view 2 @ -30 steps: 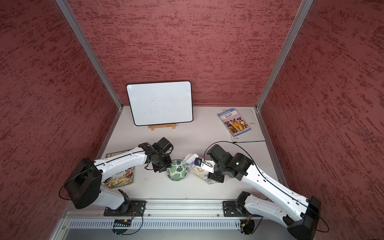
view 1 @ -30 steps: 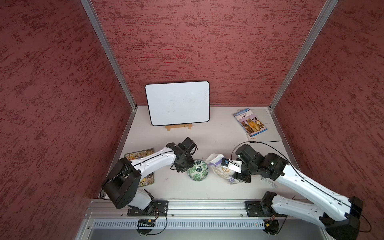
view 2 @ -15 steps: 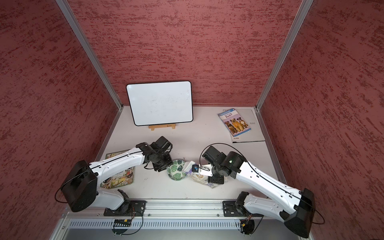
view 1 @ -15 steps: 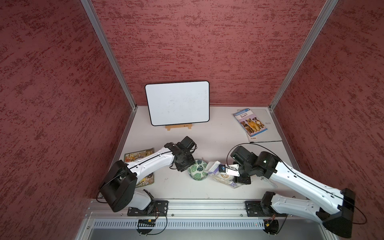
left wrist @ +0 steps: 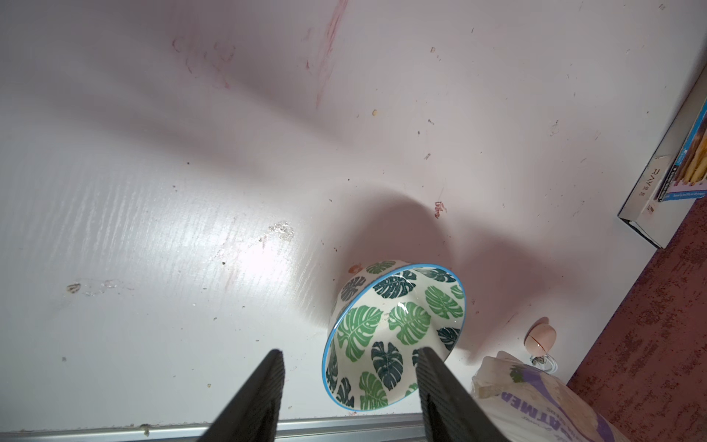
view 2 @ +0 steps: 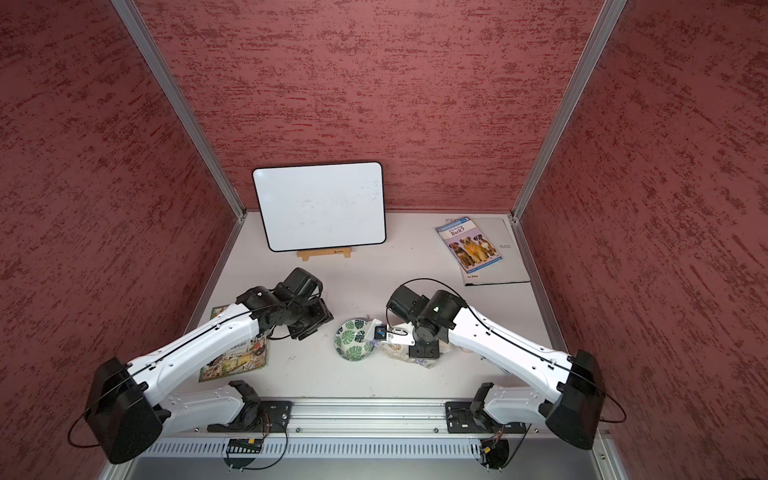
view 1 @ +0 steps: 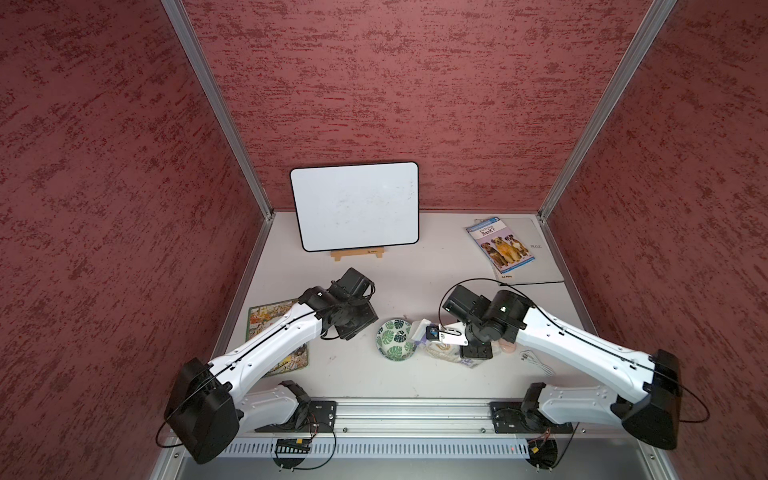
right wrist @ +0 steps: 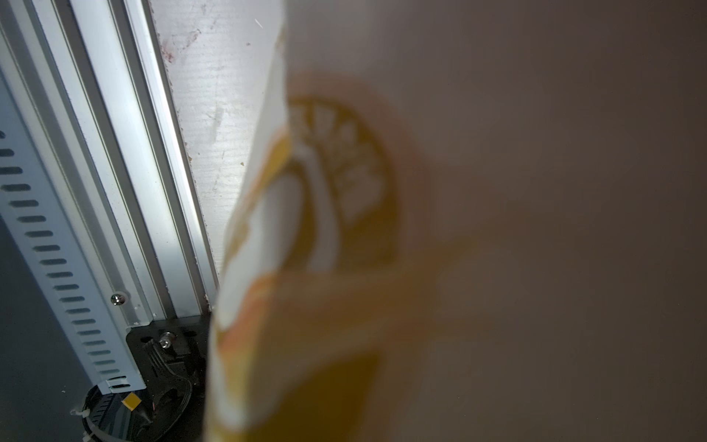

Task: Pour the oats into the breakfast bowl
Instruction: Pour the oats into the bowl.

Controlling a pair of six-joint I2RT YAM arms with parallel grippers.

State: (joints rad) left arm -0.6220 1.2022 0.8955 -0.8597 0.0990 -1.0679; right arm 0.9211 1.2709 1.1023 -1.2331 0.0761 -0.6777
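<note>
while right gripper grips oats, breakfast bowl sits beside.

White arm links, black joints, thin black cables

Breakfast bowl and oats bag — side by side near the front of the table.

The bowl stands upright: small, round, white with light and dark green monstera leaves inside and out, and a thin blue rim; its inner pattern is uncovered. The bag — clear plastic with pale flakes, a white label in purple lettering and a round gold seal, blurred close up — lies tilted just to the bowl's right, its pale upper end reaching the rim in both top views.
</note>
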